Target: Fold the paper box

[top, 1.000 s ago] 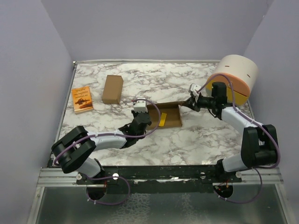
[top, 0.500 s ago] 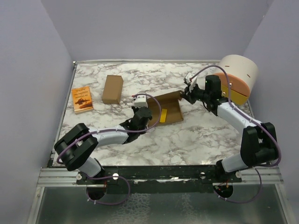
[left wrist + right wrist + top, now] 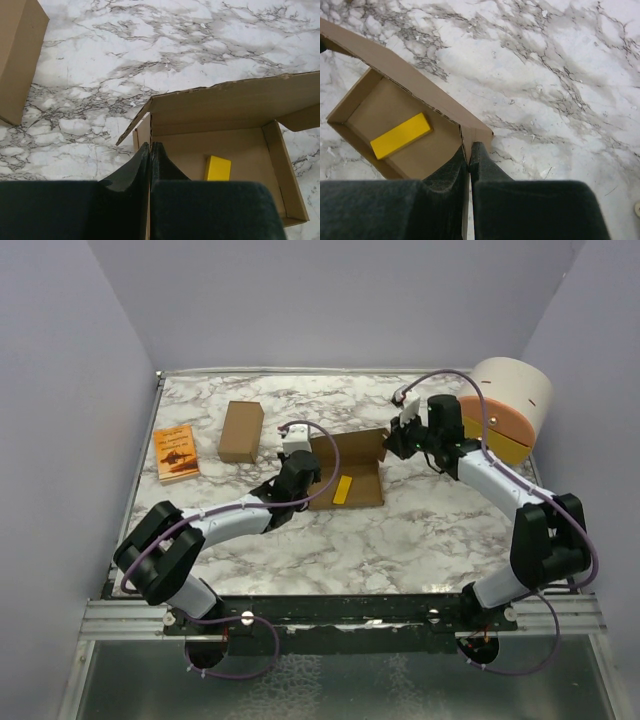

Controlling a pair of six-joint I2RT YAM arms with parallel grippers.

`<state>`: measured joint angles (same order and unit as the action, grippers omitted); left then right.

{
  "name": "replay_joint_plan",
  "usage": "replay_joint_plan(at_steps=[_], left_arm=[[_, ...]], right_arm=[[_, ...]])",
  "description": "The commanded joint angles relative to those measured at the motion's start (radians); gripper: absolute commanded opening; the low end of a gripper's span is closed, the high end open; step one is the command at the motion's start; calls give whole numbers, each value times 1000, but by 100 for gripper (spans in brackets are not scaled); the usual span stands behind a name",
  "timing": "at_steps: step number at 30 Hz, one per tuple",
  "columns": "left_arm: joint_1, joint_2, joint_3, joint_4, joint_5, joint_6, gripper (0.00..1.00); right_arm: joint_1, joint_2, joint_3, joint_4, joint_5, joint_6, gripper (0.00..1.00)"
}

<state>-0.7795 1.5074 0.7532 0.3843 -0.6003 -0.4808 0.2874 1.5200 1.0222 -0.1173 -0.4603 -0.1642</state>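
Paper box (image 3: 352,450) has slid toward mid-tabletop (image 3: 430,530) and its long lid flap has swung up and back, so the tray's formed and I'd guess only closing is left. Left hand (image 3: 150,147) pinches the near-left wall, and right hand (image 3: 469,150) just clamped a corner tab. Matte brown card with ragged edges, and a smooth yellow block (image 3: 400,135) inside.

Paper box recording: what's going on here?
Both arms hold the paper box. The left tool is shut on its left wall, and the right tool is shut on its far right corner. The box is open with its lid flap raised at the far side and a yellow block inside. A narrower cardboard box and an orange booklet lie apart at the left.
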Motion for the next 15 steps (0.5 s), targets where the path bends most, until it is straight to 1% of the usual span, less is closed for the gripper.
replay_joint_plan(at_steps=[1,6,9,15], left_arm=[[2,-15,55,-36,159,-13,0],[9,-10,77,-53,207,-13,0],[16,-7,85,-56,220,-14,0],[22,1,94,-58,243,-22,0]], right_arm=[[44,28,44,-27,90,173,1],[64,48,75,-23,152,261,1],[91,57,91,-24,236,313,1],[146,46,50,3,322,424,1]])
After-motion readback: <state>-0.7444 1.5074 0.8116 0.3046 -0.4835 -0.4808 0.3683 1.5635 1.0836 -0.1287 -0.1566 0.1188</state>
